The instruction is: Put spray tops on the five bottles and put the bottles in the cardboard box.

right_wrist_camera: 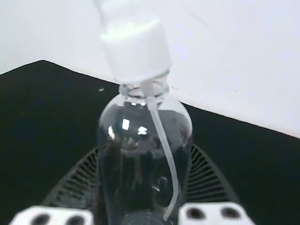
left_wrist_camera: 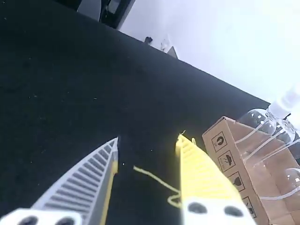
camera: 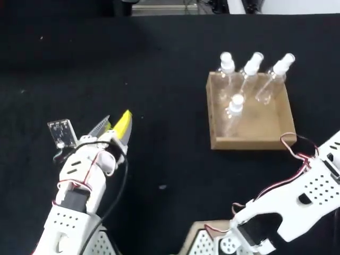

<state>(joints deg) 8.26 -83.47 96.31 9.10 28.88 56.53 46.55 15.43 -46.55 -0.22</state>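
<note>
Clamping the fifth bottle (right_wrist_camera: 140, 140) upright, spray top (right_wrist_camera: 136, 49) on, the right gripper (right_wrist_camera: 145, 159) probably sits well off to the right of the cardboard box, far from the left gripper (camera: 117, 117), which gapes empty well away on the other side.

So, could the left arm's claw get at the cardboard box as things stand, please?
Probably yes: the left claw is open and empty, with bare black table between it and the cardboard box. Whether the arm stretches that far is unclear.
</note>
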